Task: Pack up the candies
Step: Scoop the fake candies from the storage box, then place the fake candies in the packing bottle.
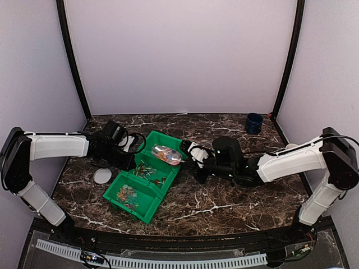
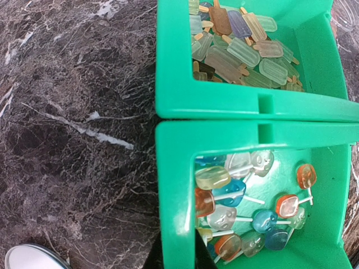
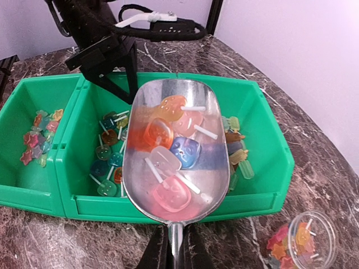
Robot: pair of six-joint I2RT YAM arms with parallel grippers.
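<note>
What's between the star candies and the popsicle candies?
Lollipop candies, in the middle of the green bin, partly hidden by the scoop. The right wrist view shows it.

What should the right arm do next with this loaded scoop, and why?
Probably carry the scoop over to the clear jar and tip it in: the right gripper holds it full of candies above the green bin, and the jar stands open, part filled.

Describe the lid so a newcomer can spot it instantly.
Start at the green three-compartment bin on the dark marble table. On the tabletop just left of its near end lies the lid. It's the only flat white disc; its neighbours are green plastic and coloured candies.
</note>
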